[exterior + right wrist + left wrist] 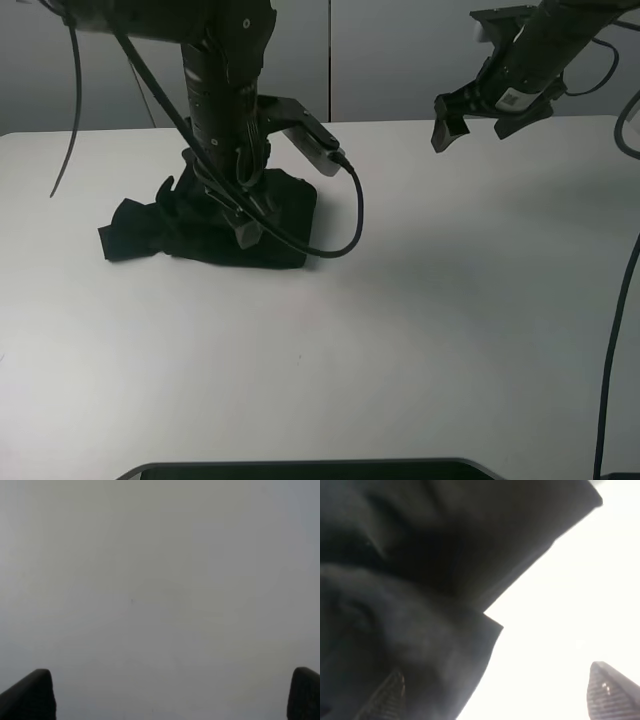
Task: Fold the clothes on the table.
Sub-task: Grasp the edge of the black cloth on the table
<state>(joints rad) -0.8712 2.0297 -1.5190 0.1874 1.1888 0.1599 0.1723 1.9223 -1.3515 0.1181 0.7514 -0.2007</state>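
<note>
Background, exterior high view: grey wall (400, 60) across 12 o'clock, divided by a vertical seam (330, 60) near centre. Lighting soft and even. Dark curved edge (310, 468) at 6 o'clock.

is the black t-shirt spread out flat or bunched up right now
Bunched up. The black T-shirt sits as a compact, creased heap on the white table, with layered folds in the left wrist view and one part sticking out sideways.

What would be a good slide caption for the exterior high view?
Left gripper lowered onto the bunched black T-shirt on the white table; right gripper raised, jaws open.
</note>
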